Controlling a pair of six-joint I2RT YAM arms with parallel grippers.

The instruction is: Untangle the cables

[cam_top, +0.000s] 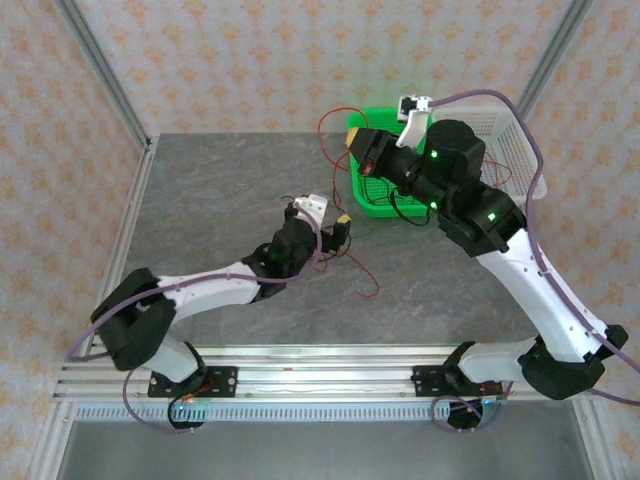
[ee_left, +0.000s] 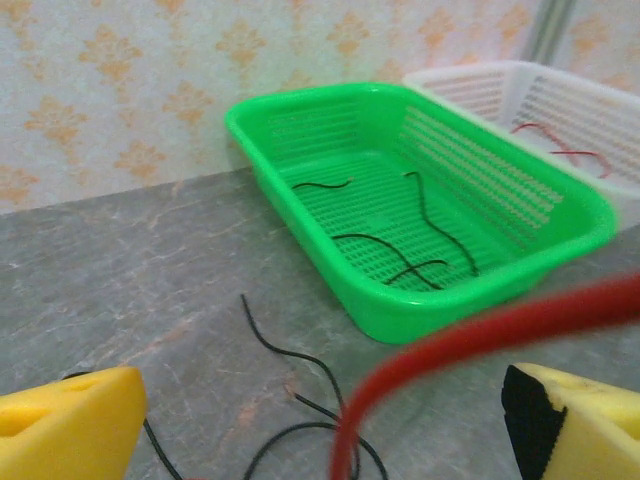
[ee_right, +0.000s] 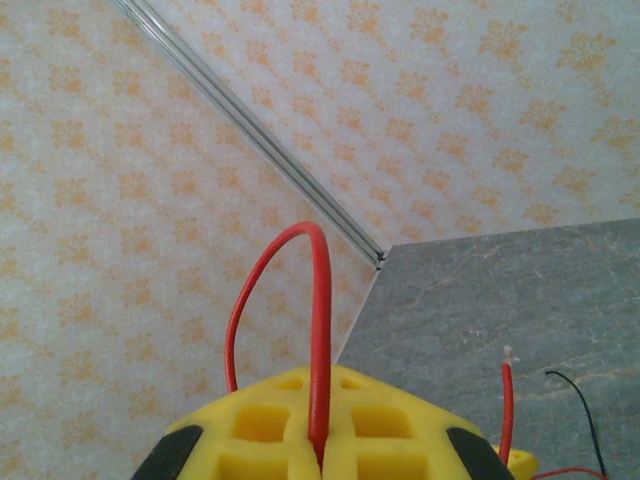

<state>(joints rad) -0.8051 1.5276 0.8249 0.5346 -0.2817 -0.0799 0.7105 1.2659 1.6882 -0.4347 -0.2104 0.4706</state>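
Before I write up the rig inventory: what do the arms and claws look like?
The left arm and right arm have white shells and black joints, each trailing a purple-grey cable. Green lights glow on the right. The left claw and right claw have yellow, black-edged pads.

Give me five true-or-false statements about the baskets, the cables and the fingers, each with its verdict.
1. The green basket holds black cables. True.
2. The white basket holds black cables. False: the red strands are what lie in it.
3. The right fingers are shut on a red cable. True.
4. The left fingers are pressed together. False: they stand apart, with a blurred red wire crossing between them.
5. A loose black cable lies on the table beside the green basket. True.
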